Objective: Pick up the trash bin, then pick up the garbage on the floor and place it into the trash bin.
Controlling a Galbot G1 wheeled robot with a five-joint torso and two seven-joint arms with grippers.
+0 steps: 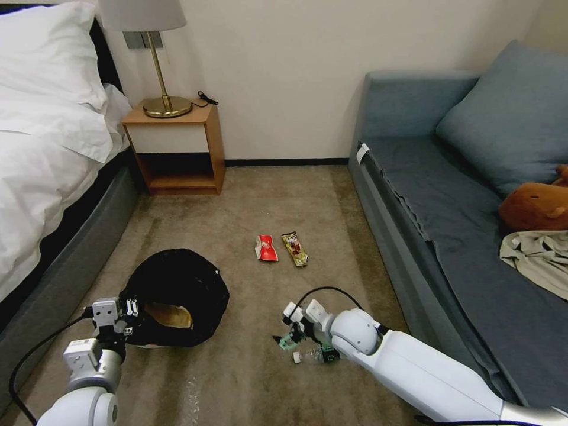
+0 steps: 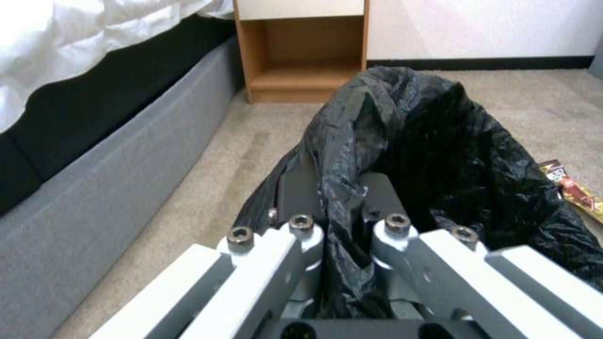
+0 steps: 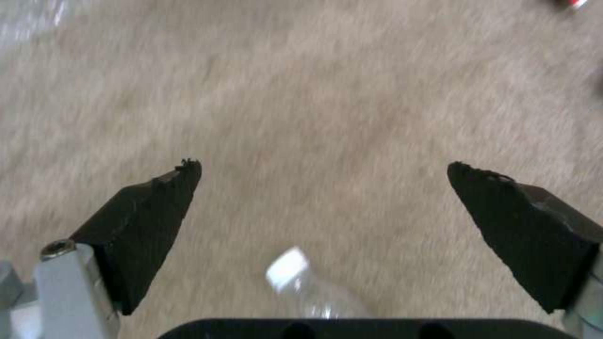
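The trash bin (image 1: 177, 290), covered by its crinkly black bag, is held up off the carpet at the left, its opening tilted toward me. A tan piece (image 1: 171, 315) shows inside it. My left gripper (image 1: 127, 316) is shut on the bin's near rim, and the left wrist view shows the fingers (image 2: 301, 188) pinching the black bag (image 2: 440, 155). The clear bottle (image 1: 310, 355) lies on the floor under my right gripper (image 1: 285, 340). That gripper (image 3: 323, 167) is open, with the bottle's white cap (image 3: 288, 266) on the floor below its fingers. Farther off lie a red-white wrapper (image 1: 266, 247) and a brown-gold wrapper (image 1: 294, 248).
A bed (image 1: 53, 177) runs along the left and a wooden nightstand (image 1: 177, 148) with a lamp stands at the back wall. The blue sofa (image 1: 449, 207) on the right holds a brown plush toy (image 1: 535, 204) and khaki clothing (image 1: 538, 257). Open carpet lies between them.
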